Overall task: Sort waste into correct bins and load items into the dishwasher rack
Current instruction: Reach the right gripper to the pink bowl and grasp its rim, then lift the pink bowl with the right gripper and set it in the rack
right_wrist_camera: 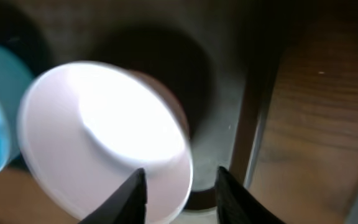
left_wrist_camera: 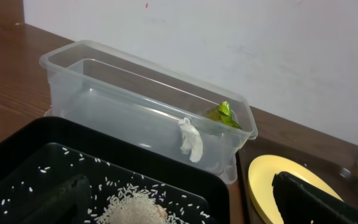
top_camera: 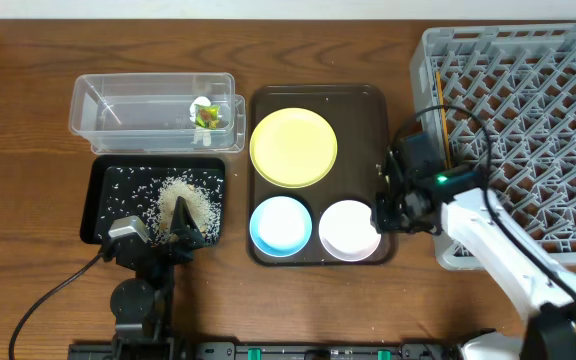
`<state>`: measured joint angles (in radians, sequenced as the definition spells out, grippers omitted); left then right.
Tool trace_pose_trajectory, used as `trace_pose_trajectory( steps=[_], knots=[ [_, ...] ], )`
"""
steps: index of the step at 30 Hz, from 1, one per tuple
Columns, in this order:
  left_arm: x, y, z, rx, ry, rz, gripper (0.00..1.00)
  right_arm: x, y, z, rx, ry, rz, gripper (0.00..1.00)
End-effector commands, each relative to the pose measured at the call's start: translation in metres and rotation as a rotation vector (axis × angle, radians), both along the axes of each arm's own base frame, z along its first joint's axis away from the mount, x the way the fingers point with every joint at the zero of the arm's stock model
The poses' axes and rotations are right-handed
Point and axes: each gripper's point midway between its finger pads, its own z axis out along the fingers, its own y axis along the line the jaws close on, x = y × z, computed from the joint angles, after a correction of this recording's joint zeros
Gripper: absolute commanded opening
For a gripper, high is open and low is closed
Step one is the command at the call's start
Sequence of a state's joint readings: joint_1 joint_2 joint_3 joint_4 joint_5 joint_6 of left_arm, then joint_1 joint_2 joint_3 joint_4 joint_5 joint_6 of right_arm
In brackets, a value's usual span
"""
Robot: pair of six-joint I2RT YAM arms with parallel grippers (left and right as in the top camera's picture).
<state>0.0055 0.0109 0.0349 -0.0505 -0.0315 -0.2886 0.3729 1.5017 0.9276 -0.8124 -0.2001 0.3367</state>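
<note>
The right gripper (top_camera: 386,215) sits over the right edge of the dark brown serving tray (top_camera: 363,110), which lies mid-tabletop. In the right wrist view its jaws are apart and straddle the right rim of the white bowl (right_wrist_camera: 98,130), one finger (right_wrist_camera: 132,196) inside the bowl and the other outside; I cannot tell whether either finger touches the wall. The white bowl occupies the tray's near right corner, just beside the light-blue bowl (top_camera: 281,226) at the near left. The pale-yellow plate (top_camera: 293,148) lies flat behind them, toward the far edge. The grey dishwasher rack (top_camera: 528,120) fills the far right corner of the tabletop, and a thin wooden-coloured line among the pegs near its left wall appears to be the chopsticks (top_camera: 448,145). Toward the left edge, the clear tub (top_camera: 118,110) holds the green-and-yellow wrapper (top_camera: 208,118) and the white scrap (left_wrist_camera: 191,140) at its right end. In front of it, the black tray (top_camera: 108,195) carries a heap of rice grains (top_camera: 190,200), with loose grains scattered around it. The left gripper (top_camera: 158,232) hangs at the near edge of that tray with its jaws spread wide and nothing between them.
</note>
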Motion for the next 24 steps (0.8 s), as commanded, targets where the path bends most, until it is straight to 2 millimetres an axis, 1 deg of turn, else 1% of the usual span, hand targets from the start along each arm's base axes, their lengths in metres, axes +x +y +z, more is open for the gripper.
trace_pose_trajectory(
  steps=[1, 2, 3, 4, 6, 10, 16, 18, 20, 21, 22, 23, 24],
  knots=[
    [0.0, 0.001, -0.018, -0.004, 0.043, 0.007, 0.95, -0.001, -0.001, -0.015, -0.021, 0.024, -0.026, 0.23],
    [0.0, 0.001, -0.018, -0.004, 0.043, 0.007, 0.95, -0.002, -0.002, -0.018, -0.024, 0.031, -0.03, 0.21],
    [0.0, 0.001, -0.018, -0.004, 0.043, 0.007, 0.95, -0.002, -0.002, -0.022, -0.027, 0.036, -0.029, 0.18],
    [0.0, 0.001, -0.018, -0.004, 0.043, 0.007, 0.95, -0.002, -0.003, -0.023, -0.029, 0.038, -0.03, 0.12],
    [0.0, 0.001, -0.018, -0.004, 0.043, 0.007, 0.96, 0.001, -0.005, -0.025, -0.045, 0.026, -0.034, 0.06],
    [0.0, 0.001, -0.018, -0.004, 0.043, 0.007, 0.95, 0.006, -0.006, -0.023, -0.04, 0.003, -0.041, 0.01],
    [0.0, 0.001, -0.018, -0.004, 0.043, 0.007, 0.95, 0.008, -0.011, -0.022, -0.069, -0.012, -0.041, 0.01],
    [0.0, 0.001, -0.018, -0.004, 0.043, 0.007, 0.95, 0.012, -0.014, -0.017, -0.086, -0.037, -0.045, 0.01],
    [0.0, 0.001, -0.018, -0.004, 0.043, 0.007, 0.95, 0.019, -0.017, -0.004, -0.098, -0.086, -0.055, 0.01],
    [0.0, 0.001, -0.018, -0.004, 0.043, 0.007, 0.96, 0.025, -0.022, 0.008, -0.116, -0.125, -0.066, 0.01],
    [0.0, 0.001, -0.018, -0.004, 0.043, 0.007, 0.95, 0.033, -0.032, 0.024, -0.159, -0.181, -0.089, 0.01],
    [0.0, 0.001, -0.018, -0.004, 0.043, 0.007, 0.95, 0.039, -0.04, 0.036, -0.199, -0.223, -0.108, 0.01],
    [0.0, 0.001, -0.018, -0.004, 0.043, 0.007, 0.95, 0.046, -0.056, 0.055, -0.269, -0.29, -0.141, 0.01]
  ],
)
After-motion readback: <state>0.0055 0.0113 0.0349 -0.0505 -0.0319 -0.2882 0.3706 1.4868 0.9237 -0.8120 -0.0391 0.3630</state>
